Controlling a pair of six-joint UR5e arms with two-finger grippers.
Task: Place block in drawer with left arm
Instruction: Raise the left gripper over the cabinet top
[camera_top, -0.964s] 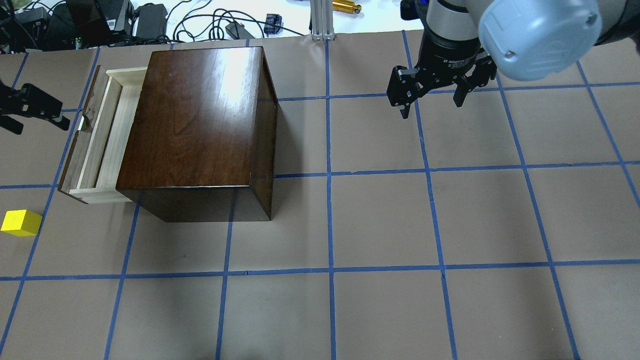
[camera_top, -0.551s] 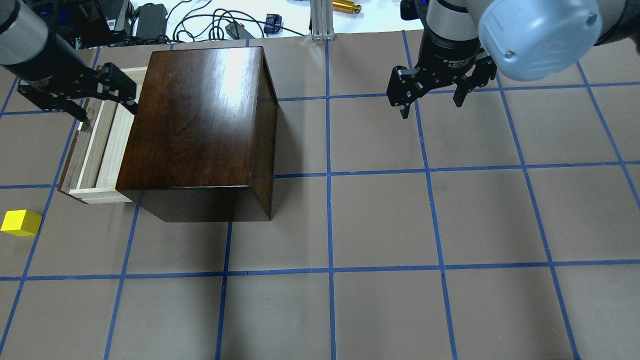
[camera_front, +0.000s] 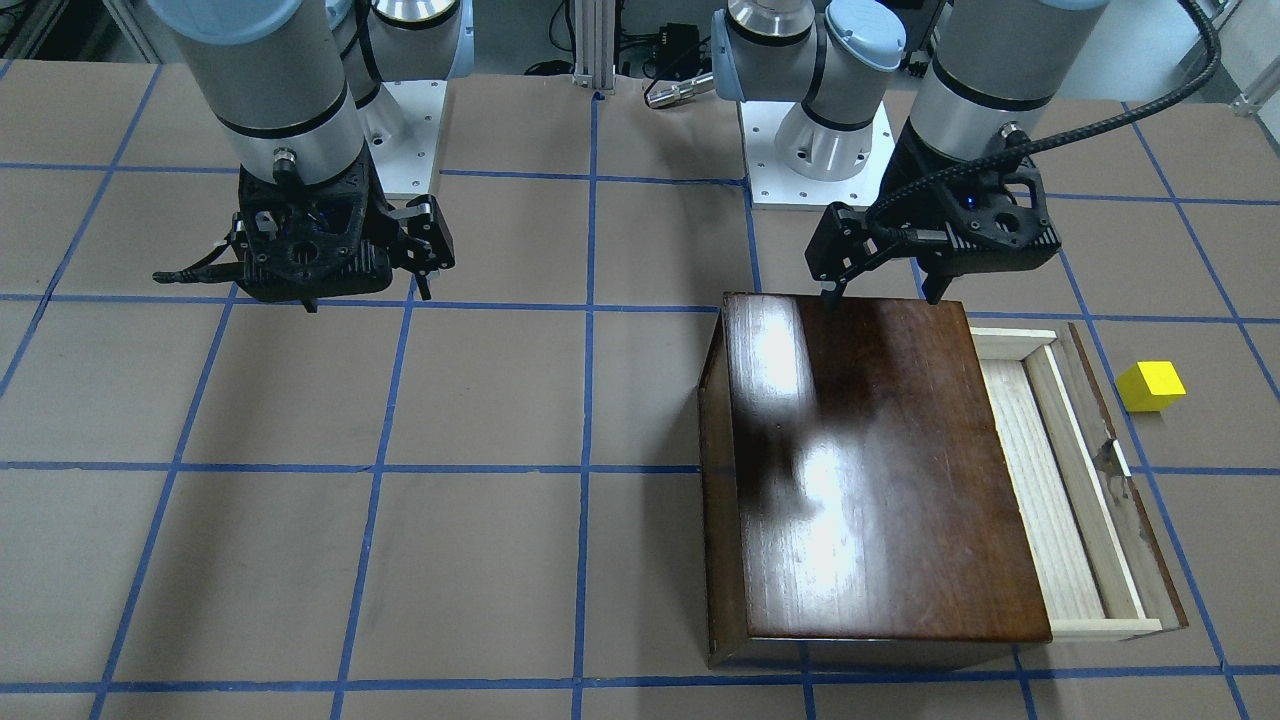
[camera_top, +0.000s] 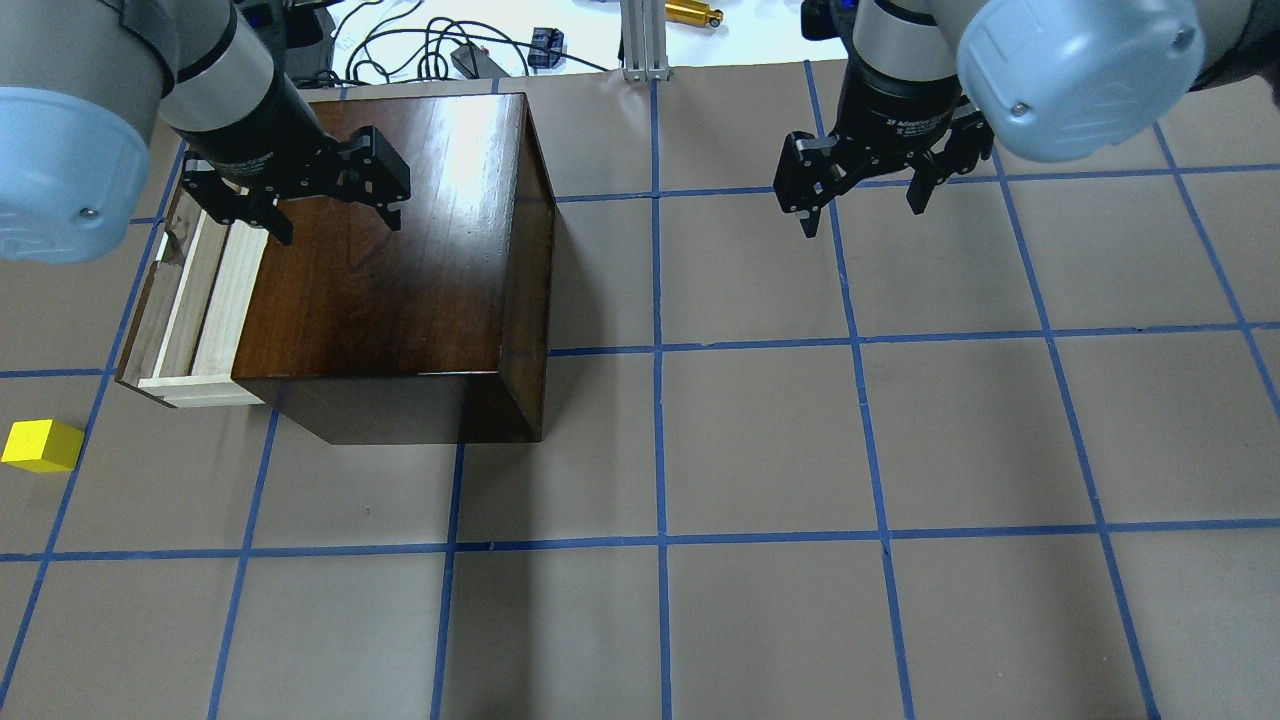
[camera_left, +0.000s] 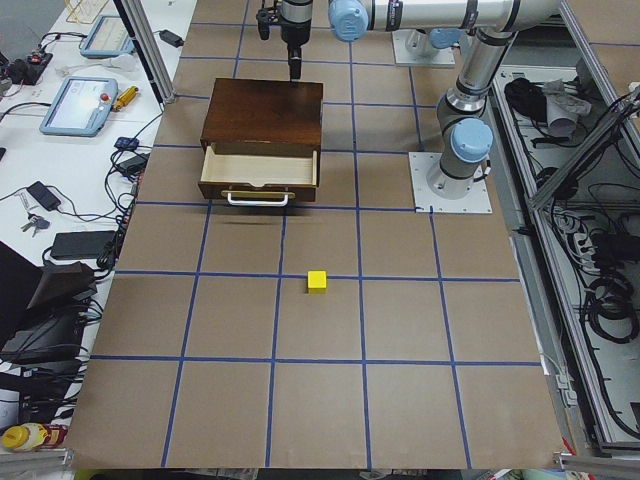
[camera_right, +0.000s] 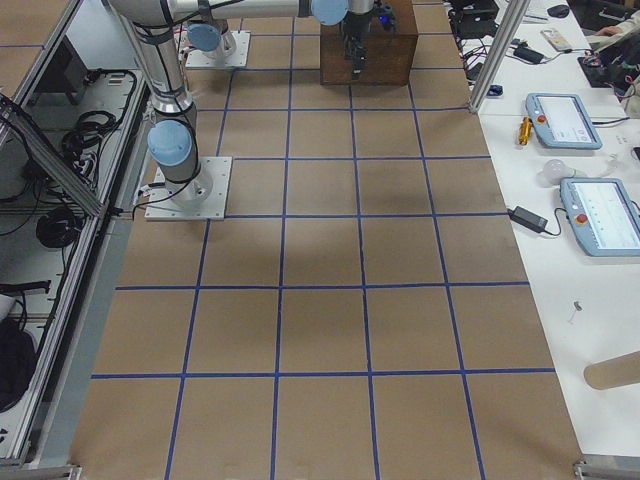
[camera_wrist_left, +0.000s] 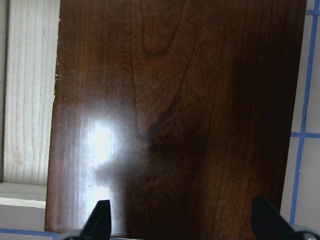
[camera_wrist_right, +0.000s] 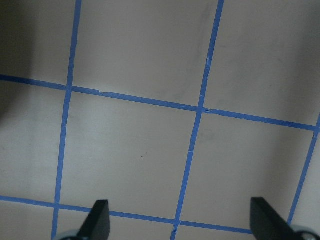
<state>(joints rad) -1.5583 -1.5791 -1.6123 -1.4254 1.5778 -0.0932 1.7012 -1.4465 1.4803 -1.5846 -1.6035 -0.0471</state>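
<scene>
The yellow block (camera_top: 40, 446) lies on the table at the left edge, near the open drawer's front; it also shows in the front-facing view (camera_front: 1150, 386) and the left view (camera_left: 317, 281). The drawer (camera_top: 205, 300) (camera_front: 1050, 480) is pulled out of the dark-brown cabinet (camera_top: 400, 250) (camera_front: 870, 470), and the part I see holds nothing. My left gripper (camera_top: 337, 225) (camera_front: 882, 293) is open and empty above the cabinet's top, far from the block. Its wrist view shows the cabinet's top (camera_wrist_left: 175, 115) between the fingers. My right gripper (camera_top: 863, 215) (camera_front: 370, 298) is open and empty above bare table.
Blue tape lines (camera_top: 660, 400) grid the brown table. Cables and devices (camera_top: 400, 40) and an aluminium post (camera_top: 640, 40) lie past the far edge. Tablets (camera_left: 80, 105) sit on a side bench.
My left gripper has moved right from the table's left edge, across the open drawer, to above the cabinet's top. The right arm and the block have not moved.
</scene>
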